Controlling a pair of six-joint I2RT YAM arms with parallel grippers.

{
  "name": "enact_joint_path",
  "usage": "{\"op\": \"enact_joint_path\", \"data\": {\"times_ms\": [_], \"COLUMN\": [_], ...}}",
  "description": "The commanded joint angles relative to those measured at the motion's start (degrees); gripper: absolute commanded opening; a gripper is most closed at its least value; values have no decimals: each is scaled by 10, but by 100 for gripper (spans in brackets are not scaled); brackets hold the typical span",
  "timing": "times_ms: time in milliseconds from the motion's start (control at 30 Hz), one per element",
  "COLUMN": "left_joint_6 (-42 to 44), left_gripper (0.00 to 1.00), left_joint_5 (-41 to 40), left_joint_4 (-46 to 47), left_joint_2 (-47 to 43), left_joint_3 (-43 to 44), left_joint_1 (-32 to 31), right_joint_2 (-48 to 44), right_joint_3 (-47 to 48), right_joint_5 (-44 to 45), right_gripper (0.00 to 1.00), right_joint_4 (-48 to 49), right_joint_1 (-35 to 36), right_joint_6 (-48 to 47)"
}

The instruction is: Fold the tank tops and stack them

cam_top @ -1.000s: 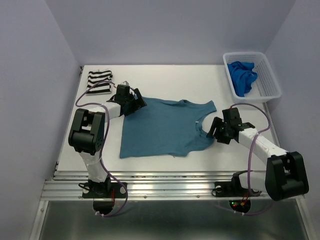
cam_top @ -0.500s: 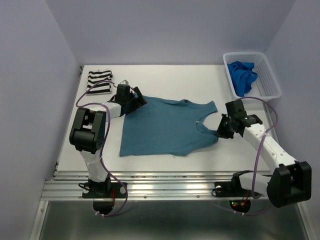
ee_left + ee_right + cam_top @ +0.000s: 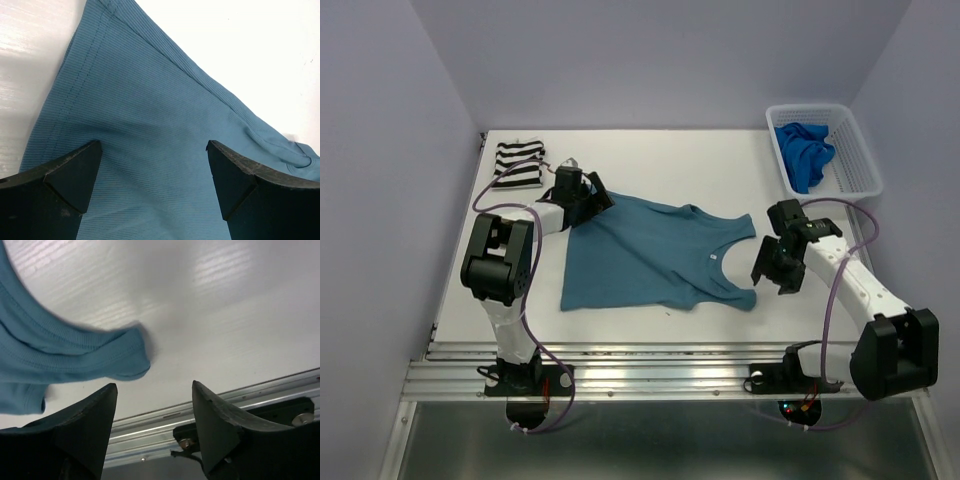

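The teal blue ribbed-knit tank top (image 3: 650,260) is lying spread flat in the middle of the white worktop (image 3: 660,160), with its hem toward the left of the frame and its neck and straps toward the right.

Over the last second we are watching the right hand (image 3: 772,272) draw the lower shoulder strap (image 3: 100,355) out toward the lower right, let it go and back away. It is now standing open and empty just beside the strap end, not touching it. The left hand (image 3: 586,198) is staying at the top's upper-left hem corner, its fingers spread wide over the cloth with nothing pinched between them. We are reading this as the end of the smoothing step, so the top is looking ready for its first fold.

The fabric is showing fine lengthwise ribs, a double-stitched hem and a rolled, bound strap edge. It is looking soft and limp, and is dimpling slightly under the left hand.

The black-and-white striped tank top (image 3: 518,164) is sitting folded at the upper left. The bright royal blue tank top (image 3: 804,152) is lying crumpled in the white plastic lattice basket (image 3: 865,172) at the upper right, not yet folded.
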Motion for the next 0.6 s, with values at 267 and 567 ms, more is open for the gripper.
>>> {"op": "enact_joint_path", "data": {"times_ms": [267,567], "left_joint_6": [43,65], "left_gripper": [99,99], "left_joint_5": [8,2], "left_joint_4": [-57,-90], "left_joint_2": [-29,-37], "left_joint_3": [40,69], "left_joint_1": [0,-1], "right_joint_2": [58,248], "right_joint_3": [36,145], "right_joint_5": [-176,-148], "right_gripper": [100,100], "right_joint_4": [352,415], "right_joint_1": [0,11], "right_joint_6": [-107,-155]}}
